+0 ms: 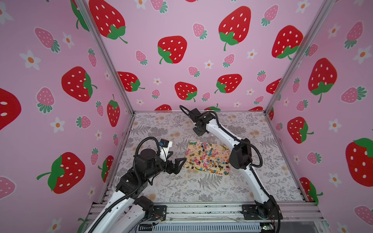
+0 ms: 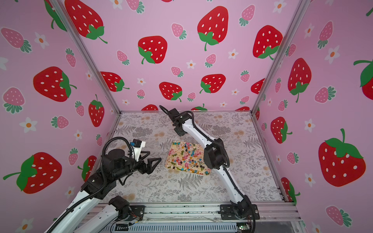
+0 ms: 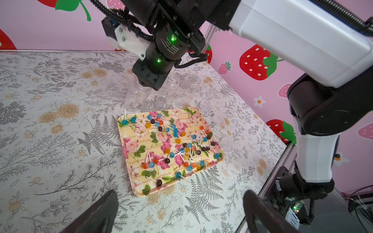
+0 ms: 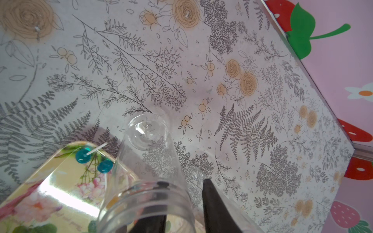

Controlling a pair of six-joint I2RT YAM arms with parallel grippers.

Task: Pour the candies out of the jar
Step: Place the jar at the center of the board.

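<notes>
The empty jar [image 4: 147, 161] stands at the right claw [image 4: 182, 182], candies [image 3: 187, 150] lie on the tray [image 3: 134, 173] beside it, and the jar looks light and slippery, best held round its middle.

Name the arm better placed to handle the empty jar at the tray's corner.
Right. The right gripper is at that upright jar; the left gripper hovers open beside the tray, apart from it.
</notes>
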